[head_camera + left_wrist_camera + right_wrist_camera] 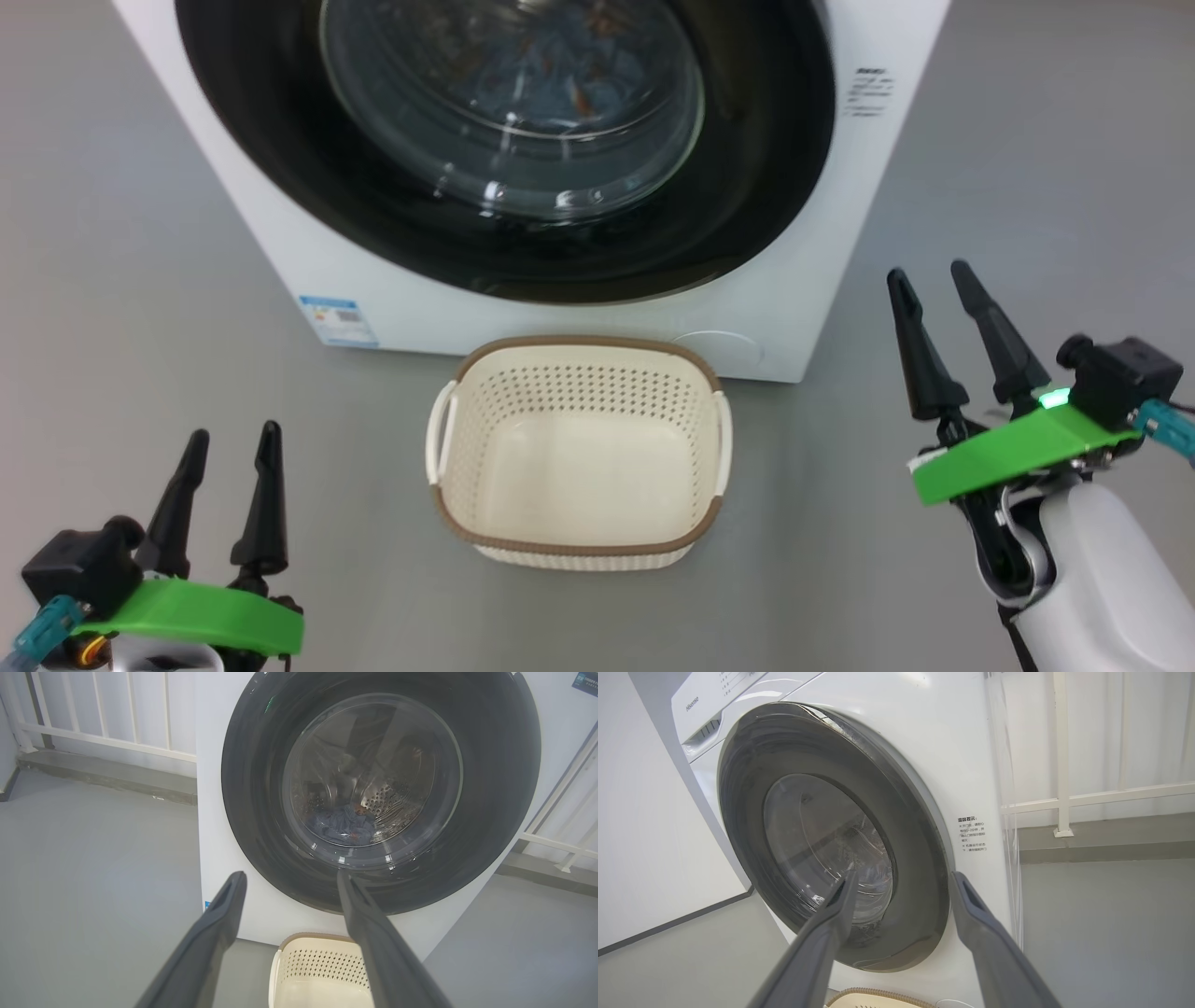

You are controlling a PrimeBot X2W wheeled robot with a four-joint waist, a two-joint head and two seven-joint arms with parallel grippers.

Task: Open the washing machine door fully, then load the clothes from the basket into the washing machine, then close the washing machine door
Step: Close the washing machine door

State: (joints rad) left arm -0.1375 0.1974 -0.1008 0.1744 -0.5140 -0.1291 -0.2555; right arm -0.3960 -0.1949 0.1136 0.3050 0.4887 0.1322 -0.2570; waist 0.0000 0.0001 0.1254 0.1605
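Observation:
The washing machine [308,233] [219,826] [952,756] stands ahead with its door [766,121] [252,788] [915,858] shut flat against the front. Behind the glass, the blue clothes [560,75] [343,823] lie in the drum. On the floor in front sits the cream basket [579,453] [322,970] [873,998], with nothing in it. My left gripper [231,443] [289,877] is open at the lower left, short of the basket. At the right, my right gripper [929,275] [901,877] is open too, beside the machine's right corner. Neither holds anything.
Grey floor [121,280] spreads around the machine and basket. A white railing [107,732] [1087,798] with a low grey kerb runs behind the machine. A blue label [338,320] marks its lower left front.

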